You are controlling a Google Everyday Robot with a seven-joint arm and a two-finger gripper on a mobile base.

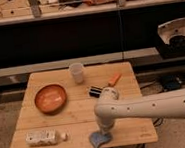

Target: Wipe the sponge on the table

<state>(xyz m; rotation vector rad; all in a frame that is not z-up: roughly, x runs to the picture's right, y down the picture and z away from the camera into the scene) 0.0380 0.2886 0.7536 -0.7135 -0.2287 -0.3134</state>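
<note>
The table is a square top of pale wooden planks in the middle of the camera view. The sponge, a small blue-grey pad, lies near the table's front edge, right of centre. My white arm reaches in from the right and bends down over it. My gripper points straight down onto the sponge's top and seems to press on it. The sponge's far part is hidden under the gripper.
An orange bowl sits at the left of the table. A white cup stands at the back. A small orange stick and a dark object lie behind my arm. A white packet rests front left. A dark cluttered bench runs behind.
</note>
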